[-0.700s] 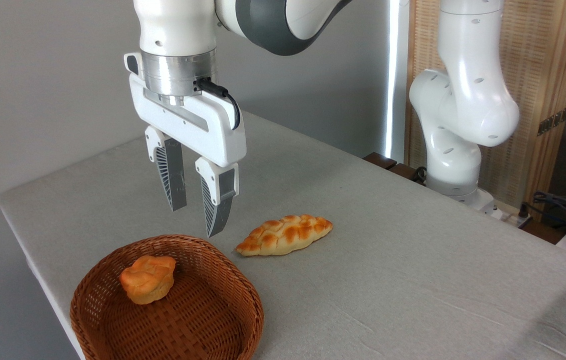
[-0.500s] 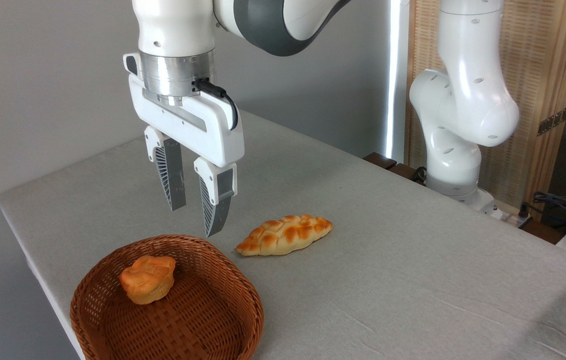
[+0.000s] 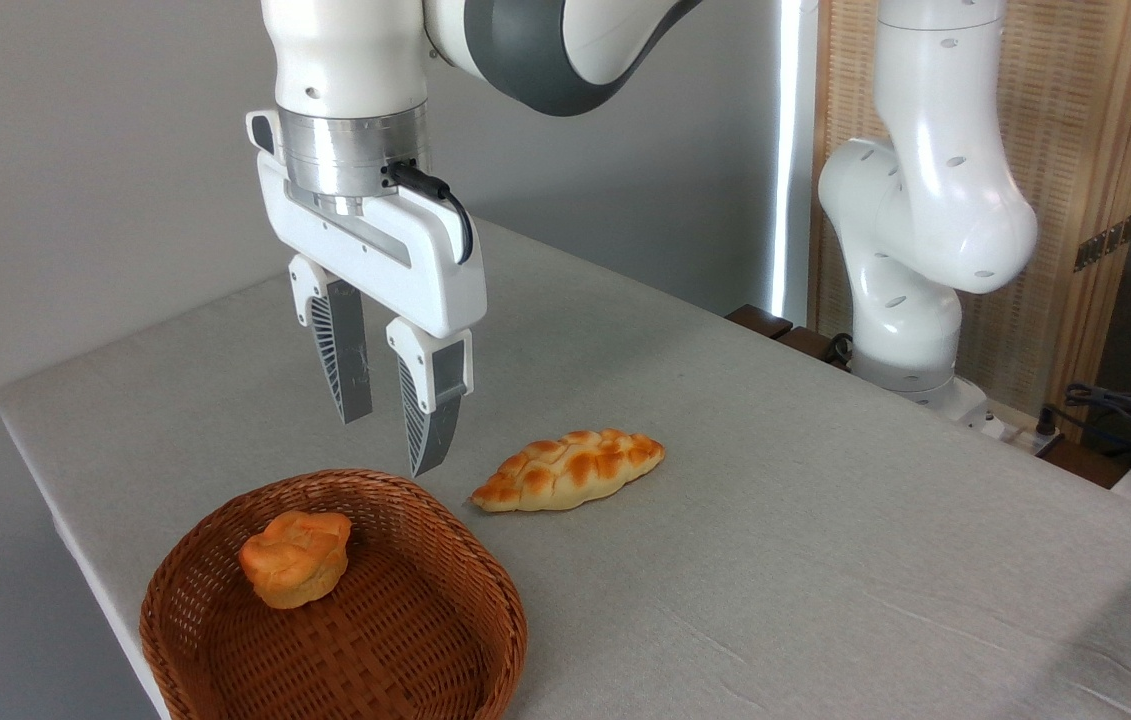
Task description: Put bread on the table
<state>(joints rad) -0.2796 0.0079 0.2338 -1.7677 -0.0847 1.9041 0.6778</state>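
Note:
The bread (image 3: 295,557), a small orange-golden muffin-shaped bun, lies inside the brown wicker basket (image 3: 445,640) near its far left wall. The basket sits at the front left of the grey cloth table (image 3: 775,500). My gripper (image 3: 387,446) hangs open above the basket's far rim, up and to the right of the bun, with nothing between its fingers. Its tips point down and stay well clear of the bread.
A longer braided golden loaf (image 3: 570,469) lies on the table just right of the gripper and beyond the basket. The arm's white base (image 3: 910,300) stands at the table's far right edge. Cables (image 3: 1125,410) lie at the far right.
The gripper has stayed practically still. The bun, basket and loaf have not moved.

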